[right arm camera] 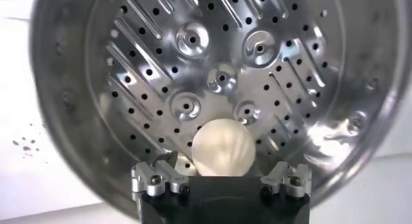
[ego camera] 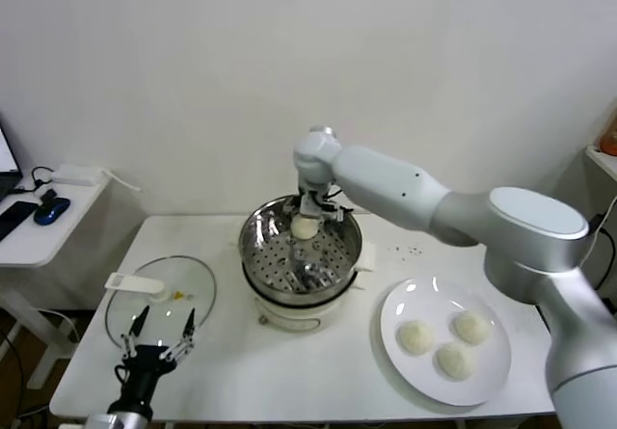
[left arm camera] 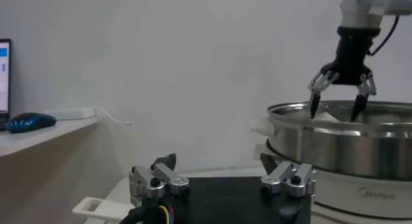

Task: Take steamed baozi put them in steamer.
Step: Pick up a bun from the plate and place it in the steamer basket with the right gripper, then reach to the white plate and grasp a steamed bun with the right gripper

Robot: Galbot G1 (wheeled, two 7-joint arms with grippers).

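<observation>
I see one bun in the steamer beneath my right claw, spread wide and empty; three buns wait on the plate, right. Left claw idles wide, near-left.

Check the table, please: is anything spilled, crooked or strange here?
Only one small thing: a few dark specks lie scattered on the table between the steamer and the plate, like crumbs. The three buns sit neatly on the plate, and the glass lid lies flat.
</observation>
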